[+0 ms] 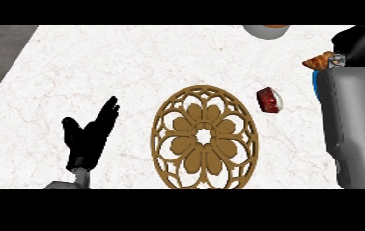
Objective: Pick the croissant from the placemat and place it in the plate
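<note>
One hand matters: our right hand, far right, looks curled round the croissant, which pokes out to its left, well off the placemat. A blue sliver, likely the plate, sits just nearer, mostly under our forearm. Left hand rests open, near left.

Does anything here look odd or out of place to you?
The croissant is off the round brown placemat; it pokes out from the right hand at the right edge, seemingly held. Only a blue sliver, perhaps the plate's rim, shows beside the grey forearm. A small red item lies tilted beside the placemat.
</note>
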`<state>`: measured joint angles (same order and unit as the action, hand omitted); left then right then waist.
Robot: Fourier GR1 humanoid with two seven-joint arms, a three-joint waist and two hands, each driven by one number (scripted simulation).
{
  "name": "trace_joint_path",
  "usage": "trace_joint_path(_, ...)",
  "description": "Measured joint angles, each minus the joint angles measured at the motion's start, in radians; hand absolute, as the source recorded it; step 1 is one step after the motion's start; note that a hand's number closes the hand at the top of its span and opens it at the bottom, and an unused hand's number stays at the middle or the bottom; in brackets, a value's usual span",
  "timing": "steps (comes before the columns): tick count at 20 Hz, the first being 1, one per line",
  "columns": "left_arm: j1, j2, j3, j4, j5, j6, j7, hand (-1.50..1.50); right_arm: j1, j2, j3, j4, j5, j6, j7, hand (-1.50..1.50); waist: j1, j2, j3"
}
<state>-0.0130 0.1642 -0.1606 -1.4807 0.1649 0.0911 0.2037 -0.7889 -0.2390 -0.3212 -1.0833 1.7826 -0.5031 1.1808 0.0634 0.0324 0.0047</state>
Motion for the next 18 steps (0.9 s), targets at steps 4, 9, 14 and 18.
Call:
trace_joint_path(4, 0.002, -0.002, 0.002, 0.001, 0.0, 0.005, 0.012, 0.0, 0.041, -0.002, -0.094, 0.016, 0.101, -0.07, 0.002, 1.5, -0.01, -0.003, 0.001)
trace_joint_path(9, 0.003, -0.008, 0.007, 0.006, -0.002, 0.015, 0.018, 0.0, 0.091, -0.011, -0.217, 0.033, 0.167, -0.174, -0.025, 1.5, -0.025, -0.011, 0.002)
trace_joint_path(14, 0.007, -0.015, 0.01, 0.017, -0.008, 0.019, 0.004, 0.0, 0.133, -0.026, -0.342, 0.08, 0.158, -0.304, -0.067, 1.5, -0.033, -0.017, 0.003)
trace_joint_path(18, 0.005, -0.016, 0.013, 0.024, -0.008, 0.012, -0.006, 0.0, 0.143, -0.061, -0.431, 0.16, 0.125, -0.407, -0.105, 1.5, -0.034, -0.019, 0.003)
